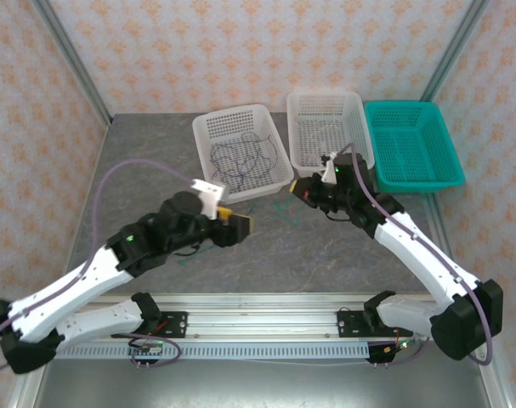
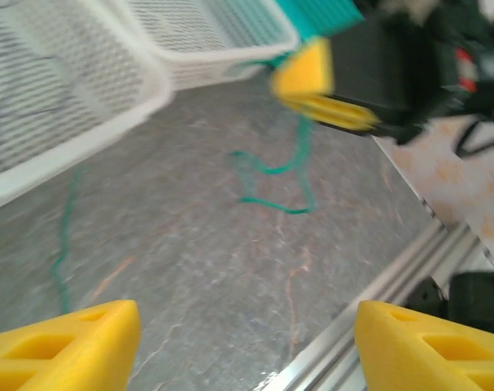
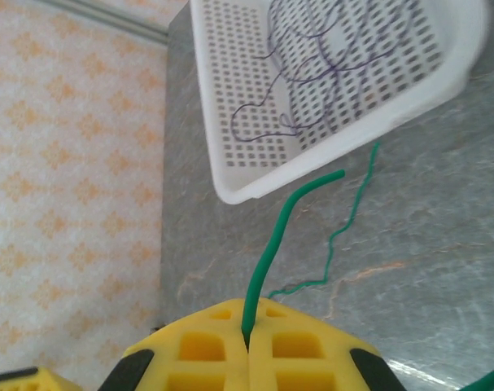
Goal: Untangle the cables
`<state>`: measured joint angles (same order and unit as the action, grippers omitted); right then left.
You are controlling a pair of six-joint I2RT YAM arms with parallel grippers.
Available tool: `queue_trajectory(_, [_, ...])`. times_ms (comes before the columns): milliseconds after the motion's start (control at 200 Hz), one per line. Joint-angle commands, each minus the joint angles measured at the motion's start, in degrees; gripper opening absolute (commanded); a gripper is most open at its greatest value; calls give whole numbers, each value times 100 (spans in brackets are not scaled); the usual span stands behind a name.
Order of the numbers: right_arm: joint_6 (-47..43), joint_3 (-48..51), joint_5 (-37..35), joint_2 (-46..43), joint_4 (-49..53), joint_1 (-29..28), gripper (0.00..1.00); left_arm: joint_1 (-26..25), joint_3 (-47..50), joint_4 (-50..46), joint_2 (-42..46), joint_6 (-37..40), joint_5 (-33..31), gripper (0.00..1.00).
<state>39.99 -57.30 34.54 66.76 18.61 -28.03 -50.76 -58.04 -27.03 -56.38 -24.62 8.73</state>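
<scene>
Teal-green cable [image 3: 263, 265] is clamped between the closed yellow fingers [image 3: 312, 350] of the right gripper [image 3: 248, 342]. One end is seen standing up just ahead of the fingertips, and more of it lies slack on the grey table [image 3: 442, 244] beyond. Farther ahead, dark purple cable [image 3: 328, 61] is coiled inside a white basket [image 3: 207, 106]. The left gripper [image 2: 247, 350] is spread wide with nothing between its fingers. Green loops are seen on the table ahead of it, well apart from it.
</scene>
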Motion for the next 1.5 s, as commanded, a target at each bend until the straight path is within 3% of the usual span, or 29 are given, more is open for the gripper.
queue_trajectory(0, [47,-365,104,174,161,-227,0,-401,-319,306,-738,940,-164,72])
queue_trajectory(145, [216,-483,373,338,114,-366,0,-530,-547,501,-1307,1094,-455,78])
queue_trajectory(340, [190,-508,553,342,291,-418,0,-528,-146,958,-1064,1337,-1898,81])
queue_trajectory(435, [115,-552,627,360,481,-423,0,-526,42,1088,-907,1707,-2248,82])
queue_trajectory(510, [161,-554,728,375,460,-455,0,-523,114,1191,-906,2181,-1956,82])
queue_trajectory(656, [295,-606,869,477,344,-531,0,-524,-86,1188,-1197,2826,-810,82])
queue_trajectory(721, [323,-633,871,494,372,-528,0,-526,-145,1221,-1315,2888,-702,80])
queue_trajectory(856, [333,-626,826,452,416,-528,0,-525,-156,1235,-1495,2860,-1006,58])
queue_trajectory(916, [343,-607,826,421,437,-528,0,-521,-170,1234,-1566,2769,-1220,35])
queue_trajectory(971, [352,-594,835,412,448,-528,0,-514,-203,1235,-1602,2651,-1403,4])
queue_trajectory(996, [349,-589,844,400,451,-528,2,-515,-227,1235,-1612,2579,-1475,0])
queue_trajectory(1041, [337,-584,830,375,470,-530,7,-502,-230,1290,-1603,2428,-1549,0])
queue_trajectory(1141, [325,-535,476,146,452,-528,40,-432,-140,1531,-1530,1969,-1643,0])
queue_trajectory(1211, [337,-377,-106,-318,321,-529,54,-406,-25,1642,-1494,1762,-1716,0])
queue_trajectory(1396, [640,940,-1870,-1890,-782,-528,71,-356,213,1751,-1470,1466,-1861,0])
queue_trajectory(1496, [562,1527,-2216,-2215,-1156,-528,77,-343,326,1999,-1385,1400,-1561,0])
